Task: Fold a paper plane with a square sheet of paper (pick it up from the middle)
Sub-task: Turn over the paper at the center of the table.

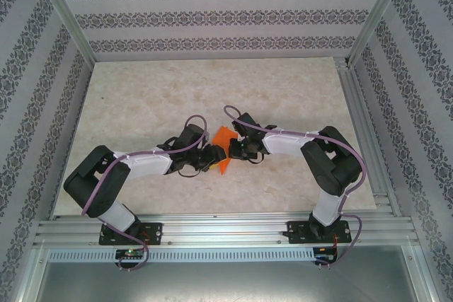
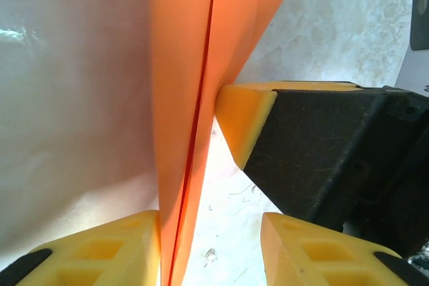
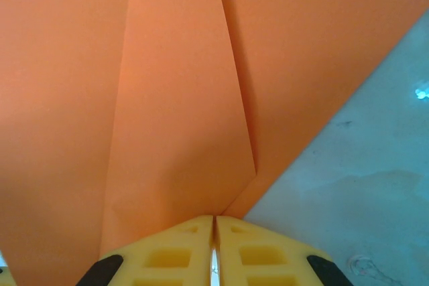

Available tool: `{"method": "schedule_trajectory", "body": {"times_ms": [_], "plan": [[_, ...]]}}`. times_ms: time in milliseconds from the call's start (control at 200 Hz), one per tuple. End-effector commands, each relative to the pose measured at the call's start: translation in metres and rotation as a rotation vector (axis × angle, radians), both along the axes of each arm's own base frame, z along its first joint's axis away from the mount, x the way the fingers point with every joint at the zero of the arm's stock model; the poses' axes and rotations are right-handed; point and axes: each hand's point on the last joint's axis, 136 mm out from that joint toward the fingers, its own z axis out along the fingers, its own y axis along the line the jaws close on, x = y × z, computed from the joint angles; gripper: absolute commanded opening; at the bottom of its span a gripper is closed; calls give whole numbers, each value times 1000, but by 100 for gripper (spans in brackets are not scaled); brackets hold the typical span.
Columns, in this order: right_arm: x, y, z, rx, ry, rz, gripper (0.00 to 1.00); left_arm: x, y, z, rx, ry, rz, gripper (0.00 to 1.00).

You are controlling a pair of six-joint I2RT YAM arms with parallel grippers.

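Note:
The orange sheet of paper (image 1: 225, 136), folded into long flaps with a centre crease, is held up off the table between the two arms. My right gripper (image 1: 233, 149) is shut on its edge. In the right wrist view the pads (image 3: 214, 222) meet on the paper (image 3: 181, 98) where two flaps join. My left gripper (image 1: 211, 158) is open around the paper. In the left wrist view the sheet (image 2: 188, 65) stands edge-on against the left finger (image 2: 127, 239), with a wide gap to the right finger (image 2: 301, 246). One right-gripper fingertip (image 2: 244, 115) presses the paper from the other side.
The pale marble tabletop (image 1: 212, 90) stretches behind the arms. Patterned walls and aluminium posts (image 1: 67, 15) enclose it. A metal rail (image 1: 226, 228) runs along the near edge at the arm bases.

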Motion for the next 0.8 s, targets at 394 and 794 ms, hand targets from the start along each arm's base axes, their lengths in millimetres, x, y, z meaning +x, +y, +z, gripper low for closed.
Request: {"method": "schedule_trajectory", "body": {"times_ms": [394, 794], "plan": [[-1, -5, -4, -2, 11, -22, 11, -1, -8, 5, -33, -34, -15, 38], [3, 0, 3, 38, 4, -28, 11, -3, -18, -4, -8, -28, -95, 36]]}}
